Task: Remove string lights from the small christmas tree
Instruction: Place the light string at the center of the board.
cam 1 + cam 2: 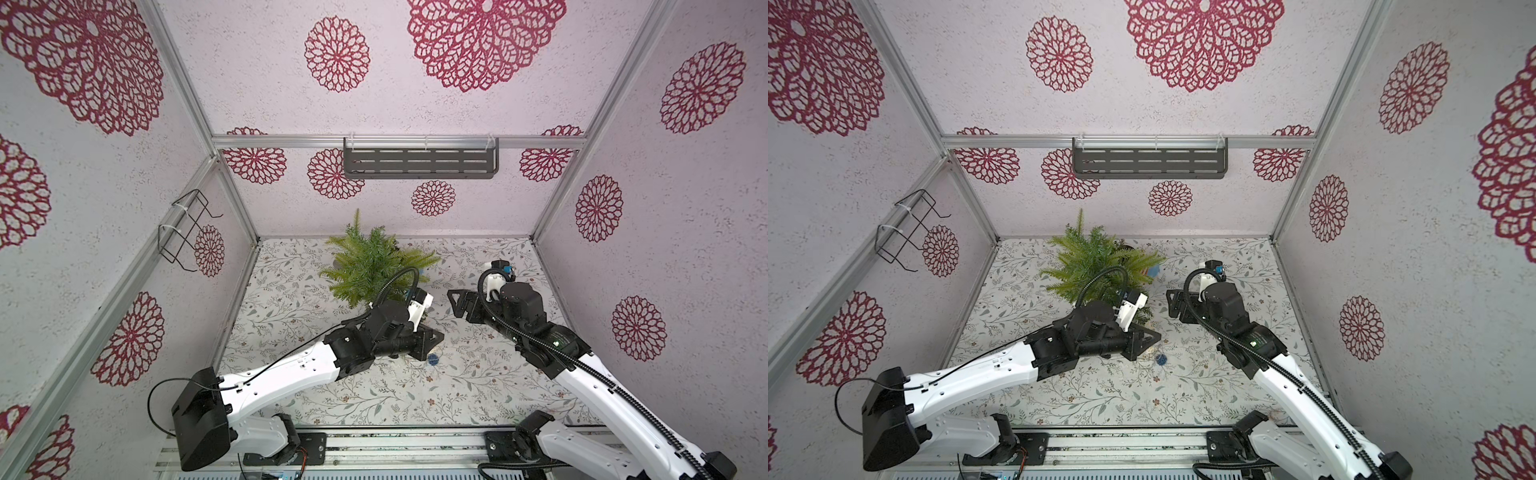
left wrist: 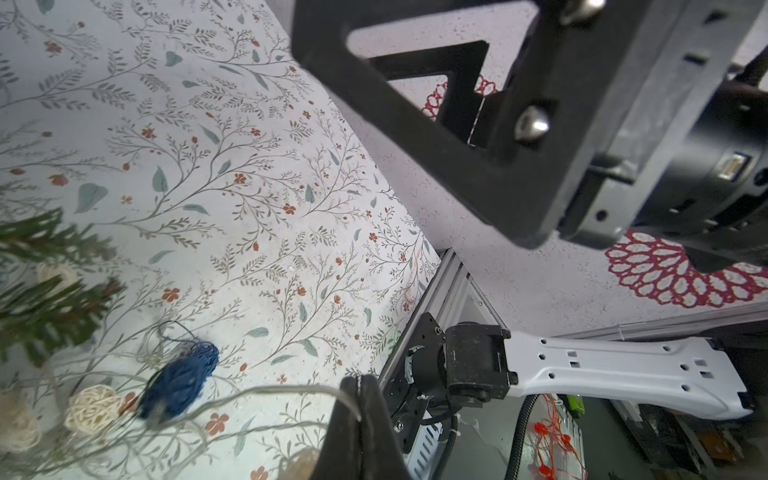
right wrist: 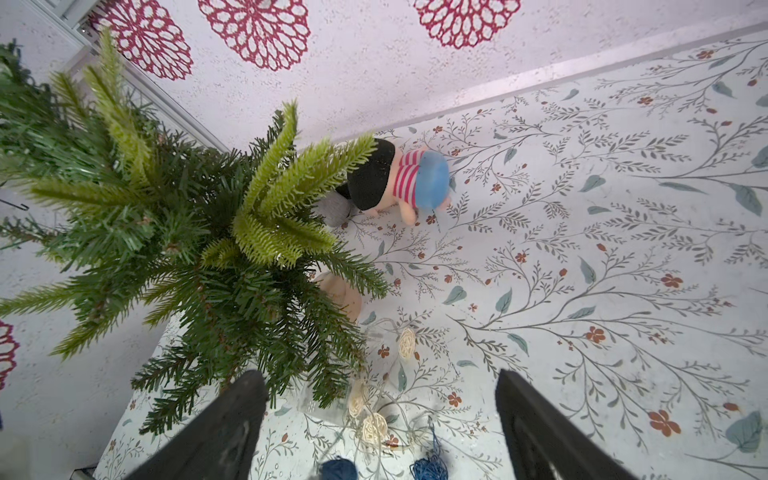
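Observation:
The small christmas tree (image 1: 370, 262) (image 1: 1096, 262) stands near the back of the table, its tan base (image 3: 340, 291) showing under the branches (image 3: 199, 232). The string lights lie on the table beside the tree in a loose tangle of clear wire (image 2: 286, 388), cream balls (image 3: 374, 428) (image 2: 93, 409) and blue balls (image 2: 183, 374) (image 3: 430, 467) (image 1: 433, 359). My left gripper (image 2: 359, 380) (image 1: 438, 333) is raised in front of the tree, shut on the wire. My right gripper (image 3: 380, 376) (image 1: 452, 298) hangs open above the tangle, to the right of the tree, with nothing between its fingers.
A plush doll (image 3: 399, 178) (image 1: 1153, 271) with a blue hat and a red-striped shirt lies behind the tree near the back wall. A dark slotted shelf (image 1: 419, 164) hangs on the back wall. A black wire rack (image 1: 185, 228) is fixed to the left wall.

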You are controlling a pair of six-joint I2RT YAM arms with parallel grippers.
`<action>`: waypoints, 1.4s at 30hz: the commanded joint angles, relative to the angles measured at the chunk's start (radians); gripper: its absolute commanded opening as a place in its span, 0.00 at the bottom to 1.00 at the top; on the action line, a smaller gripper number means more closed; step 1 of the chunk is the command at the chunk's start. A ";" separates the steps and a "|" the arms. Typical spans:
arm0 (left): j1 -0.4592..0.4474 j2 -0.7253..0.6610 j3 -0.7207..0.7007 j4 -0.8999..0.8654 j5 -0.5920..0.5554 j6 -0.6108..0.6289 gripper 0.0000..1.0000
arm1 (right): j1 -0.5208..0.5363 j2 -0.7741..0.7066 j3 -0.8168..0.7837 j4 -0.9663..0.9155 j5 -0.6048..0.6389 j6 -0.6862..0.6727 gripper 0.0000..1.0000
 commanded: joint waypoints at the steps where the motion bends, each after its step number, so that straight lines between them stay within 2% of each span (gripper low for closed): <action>1: -0.019 0.026 0.019 0.033 -0.030 0.047 0.00 | -0.010 -0.024 -0.010 0.028 0.017 -0.012 0.90; 3: -0.019 0.035 0.013 0.039 -0.044 0.050 0.03 | -0.013 -0.027 -0.016 0.030 0.017 -0.011 0.90; 9: -0.020 0.037 -0.014 0.015 -0.112 0.068 0.27 | -0.019 -0.024 -0.039 0.036 0.025 -0.009 0.91; 11: -0.019 0.032 -0.024 0.005 -0.125 0.080 0.39 | -0.021 -0.024 -0.051 0.036 0.039 -0.006 0.91; 15: -0.019 0.016 -0.022 -0.043 -0.139 0.091 0.49 | -0.021 -0.021 -0.061 0.028 0.082 -0.010 0.91; 25: -0.014 -0.071 -0.033 -0.117 -0.221 0.160 0.51 | -0.023 0.008 -0.077 0.022 0.160 -0.035 0.92; 28: 0.019 -0.118 -0.029 -0.125 -0.186 0.168 0.55 | -0.026 0.023 -0.033 -0.048 0.214 -0.034 0.92; 30: 0.054 -0.156 -0.030 -0.127 -0.161 0.165 0.56 | -0.026 0.019 0.000 -0.089 0.290 -0.054 0.92; 33: 0.118 -0.207 -0.035 -0.119 -0.119 0.163 0.56 | -0.029 0.017 0.033 -0.102 0.477 -0.072 0.93; 37: 0.168 -0.253 -0.026 -0.146 -0.108 0.172 0.56 | -0.045 0.030 0.003 -0.014 0.677 -0.095 0.98; 39: 0.172 -0.274 -0.028 -0.151 -0.111 0.171 0.56 | -0.076 0.045 -0.041 0.053 0.734 -0.119 0.98; 42: 0.174 -0.303 -0.048 -0.150 -0.113 0.159 0.56 | -0.170 0.081 -0.124 0.211 0.757 -0.167 0.98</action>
